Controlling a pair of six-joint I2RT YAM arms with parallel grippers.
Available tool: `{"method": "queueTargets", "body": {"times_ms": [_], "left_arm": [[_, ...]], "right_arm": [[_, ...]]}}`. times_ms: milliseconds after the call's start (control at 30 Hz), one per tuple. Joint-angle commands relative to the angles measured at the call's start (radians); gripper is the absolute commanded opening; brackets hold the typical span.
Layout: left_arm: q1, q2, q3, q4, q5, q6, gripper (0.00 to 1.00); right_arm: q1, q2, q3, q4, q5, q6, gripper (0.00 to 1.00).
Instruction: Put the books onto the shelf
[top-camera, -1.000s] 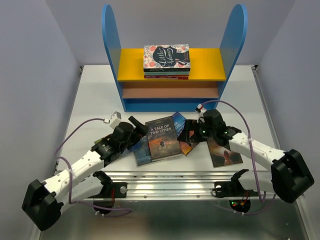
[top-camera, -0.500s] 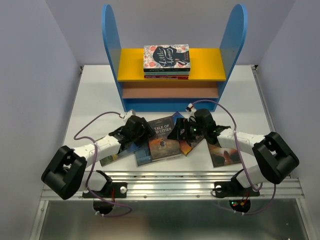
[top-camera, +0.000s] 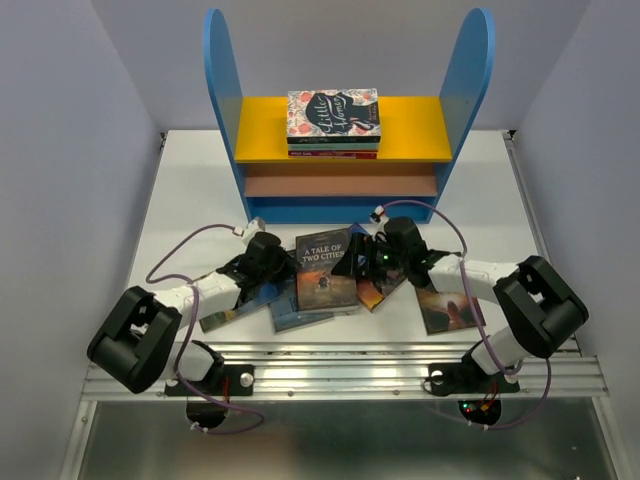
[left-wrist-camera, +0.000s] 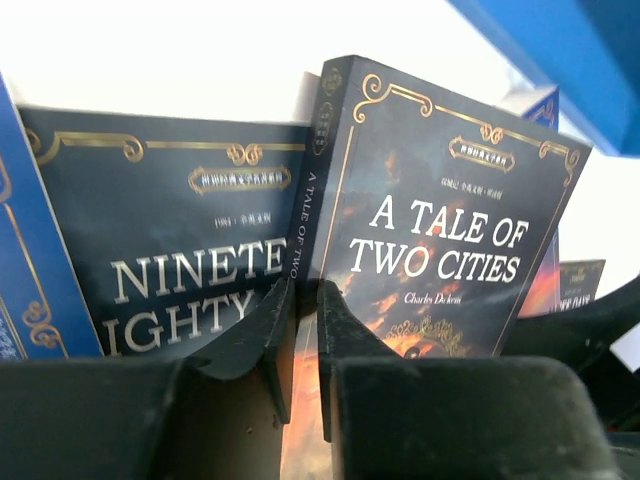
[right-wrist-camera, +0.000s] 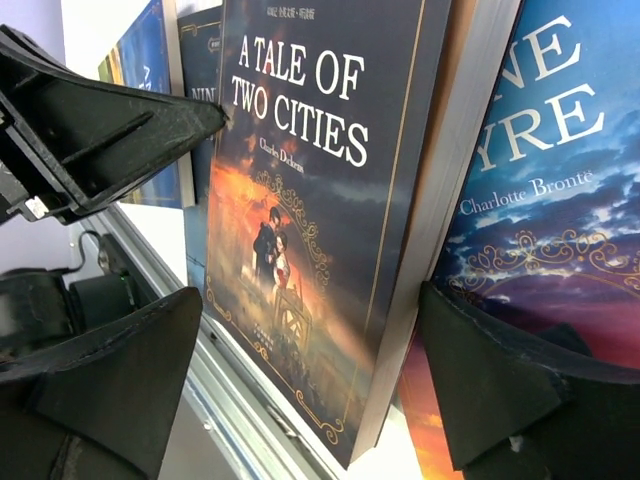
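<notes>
Since the earlier frame both arms are lying lower over the pile, A Tale of Two Cities (top-camera: 325, 268) is sitting squarer and partly raised off the loose books, and the left hand (left-wrist-camera: 305, 300) is going from wide to narrow. That hand is now pinching the book's spine edge near its middle, with the fingers nearly together.

The book is resting at frame centre on the surface (top-camera: 190, 200). It is propped over the Nineteen Eighty-Four volume (left-wrist-camera: 170, 260) on its left and is beside Jane Eyre (right-wrist-camera: 545, 120) on its right. Its long axis is running from the bottom of the frame toward the top, pointing at the shelf (top-camera: 222, 90) standing directly beyond it.

The right hand (top-camera: 355, 262) is standing wide, one finger on either side of the book's page edge, and in my judgement is not yet gripping. Both hands are equally near; only the left is holding.

The tan lower board (top-camera: 340, 183) is lying nearest. The Little Women stack (top-camera: 333, 122) is occupying the middle of the yellow board above. Only the right arm's cable (top-camera: 420, 208) is arching between the book and the shelf.
</notes>
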Motion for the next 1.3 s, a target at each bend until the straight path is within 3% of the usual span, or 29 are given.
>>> {"method": "queueTargets", "body": {"times_ms": [0, 200, 333, 667, 833, 900, 933, 1000, 1033, 1100, 1167, 1200, 1267], "left_arm": [[-0.042, 0.057, -0.047, -0.012, 0.129, -0.037, 0.12], [-0.077, 0.038, -0.058, -0.013, 0.109, -0.077, 0.09], [-0.109, 0.035, -0.058, -0.013, 0.099, -0.103, 0.09], [-0.17, 0.011, -0.037, -0.048, 0.063, -0.162, 0.07], [-0.174, -0.037, -0.041, -0.096, 0.014, -0.178, 0.07], [-0.174, -0.052, -0.052, -0.104, 0.006, -0.183, 0.07], [-0.175, -0.061, -0.054, -0.105, 0.005, -0.186, 0.07], [-0.175, -0.071, -0.058, -0.11, -0.001, -0.189, 0.07], [-0.175, -0.077, -0.058, -0.113, -0.003, -0.188, 0.08], [-0.175, -0.095, -0.055, -0.127, -0.012, -0.176, 0.11], [-0.175, -0.127, -0.049, -0.137, -0.018, -0.16, 0.22], [-0.175, -0.144, -0.048, -0.139, -0.018, -0.145, 0.38], [-0.174, -0.219, -0.046, -0.145, -0.02, -0.133, 0.55]], "right_arm": [[0.08, 0.023, 0.064, 0.117, -0.171, 0.09, 0.9], [0.093, -0.097, 0.12, 0.042, -0.075, 0.102, 0.77], [0.102, -0.143, 0.118, 0.039, -0.033, 0.108, 0.76], [0.102, -0.04, 0.149, -0.083, 0.068, 0.096, 0.72], [0.102, -0.051, 0.195, -0.278, 0.229, 0.062, 0.57], [0.102, -0.075, 0.186, -0.298, 0.255, 0.047, 0.43], [0.102, -0.104, 0.174, -0.294, 0.26, 0.054, 0.24], [0.111, -0.143, 0.161, -0.266, 0.257, 0.051, 0.14], [0.111, -0.143, 0.158, -0.262, 0.257, 0.047, 0.14], [0.111, -0.166, 0.164, -0.272, 0.252, 0.036, 0.13], [0.111, -0.189, 0.17, -0.288, 0.248, 0.022, 0.06], [0.111, -0.2, 0.169, -0.282, 0.237, 0.019, 0.03], [0.111, -0.242, 0.166, -0.265, 0.225, 0.014, 0.01]]}}
